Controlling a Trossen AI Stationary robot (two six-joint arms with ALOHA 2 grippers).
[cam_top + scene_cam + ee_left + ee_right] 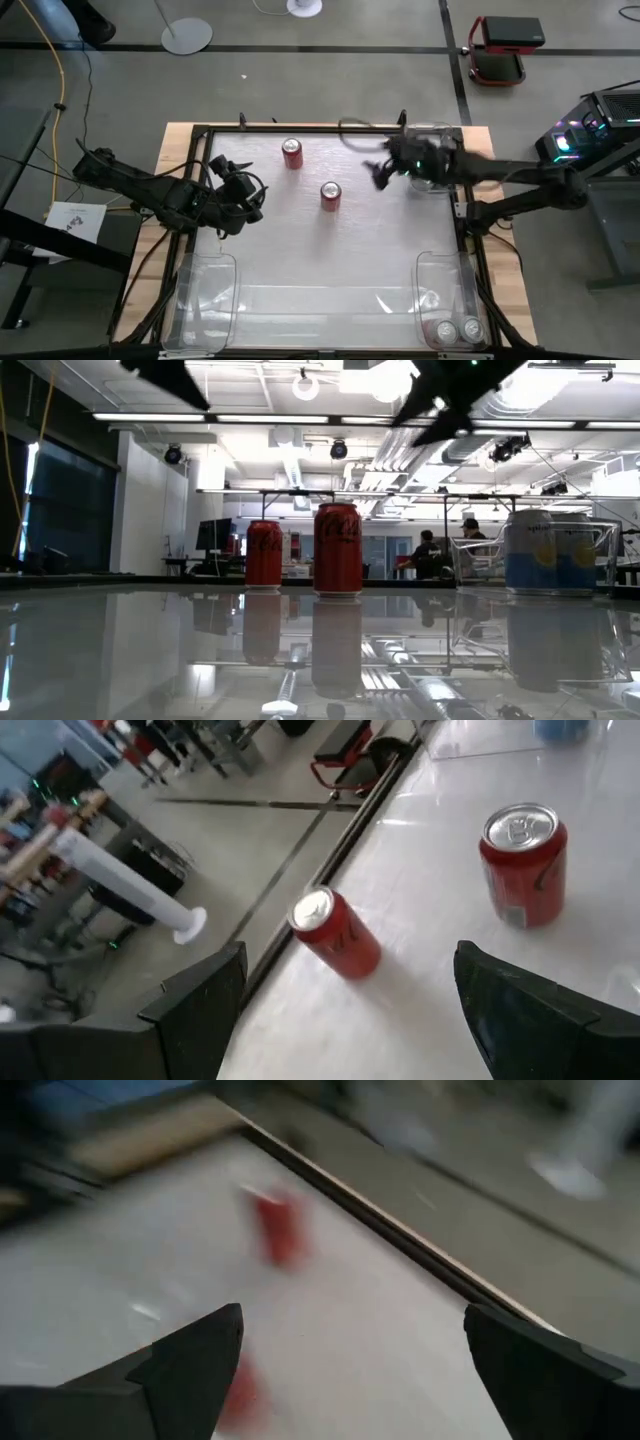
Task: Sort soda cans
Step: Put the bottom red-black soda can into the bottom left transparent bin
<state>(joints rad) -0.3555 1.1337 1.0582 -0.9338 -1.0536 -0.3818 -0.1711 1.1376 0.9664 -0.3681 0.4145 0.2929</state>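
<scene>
Right tool [380, 172] beside red can [330, 196]

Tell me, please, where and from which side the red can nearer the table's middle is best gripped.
Grip that red can across its round body, about mid-height, fingers on opposite sides. It stands upright, apart from the other red can, so either side approach looks clear. The open right gripper probably suits best.

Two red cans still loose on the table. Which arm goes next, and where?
Probably the right gripper: open, empty and beside the nearer red metal soda can mid-table, so it should drop over that can. The other red soda can stands near the far edge; the open left gripper waits at the left side.
</scene>
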